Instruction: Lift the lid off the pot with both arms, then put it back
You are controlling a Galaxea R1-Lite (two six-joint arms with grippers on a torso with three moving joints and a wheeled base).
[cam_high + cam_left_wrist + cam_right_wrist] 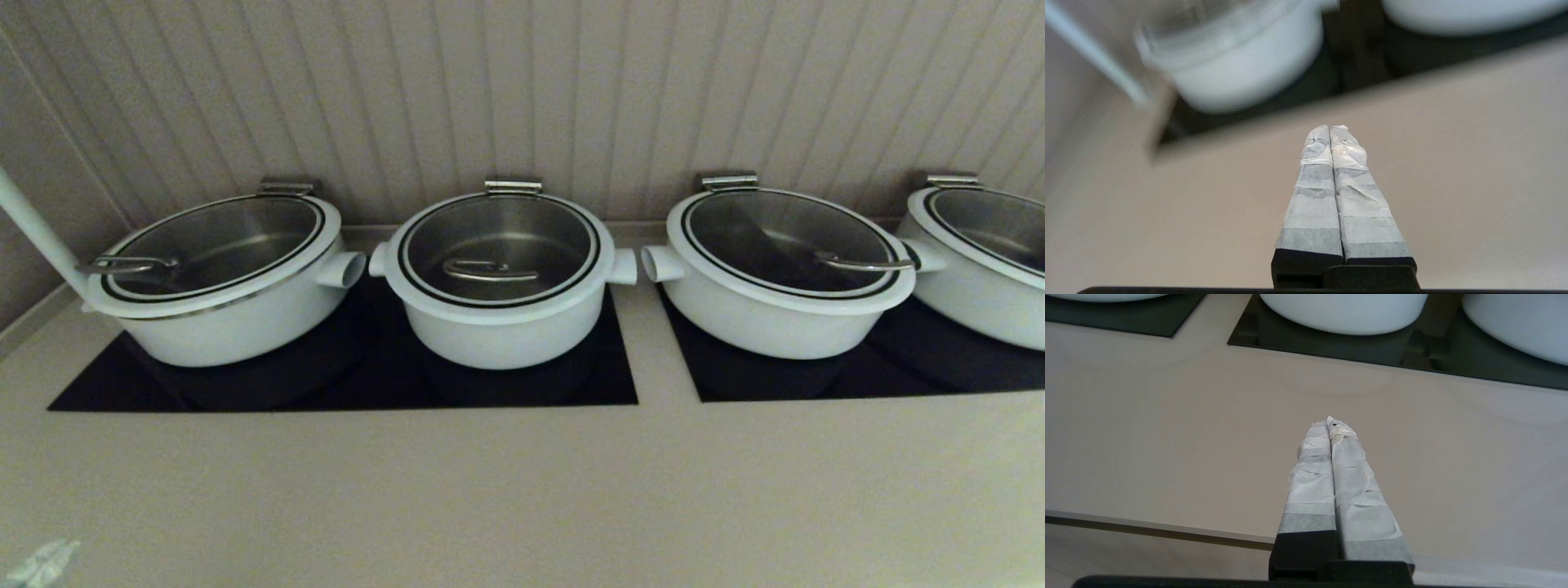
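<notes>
The pot (pixel 500 339) is white, wide and shallow, second from the left on a black panel, with short tubular handles on both sides. The lid (pixel 500 233), glass with a white rim and black ring, sits closed on it, its steel hook handle (pixel 488 270) towards the front. Only the tip of my left gripper shows in the head view. My left gripper (pixel 1329 127) is shut and empty over the beige counter, short of the pots. My right gripper (pixel 1327 422) is shut and empty over the counter near its front edge.
Similar white pots with glass lids stand left (pixel 220 318) and right (pixel 775 318), another at the far right (pixel 980 302). Two black panels (pixel 343 384) (pixel 898 367) are set in the beige counter (pixel 522 490). A white pole (pixel 33 229) leans at the far left.
</notes>
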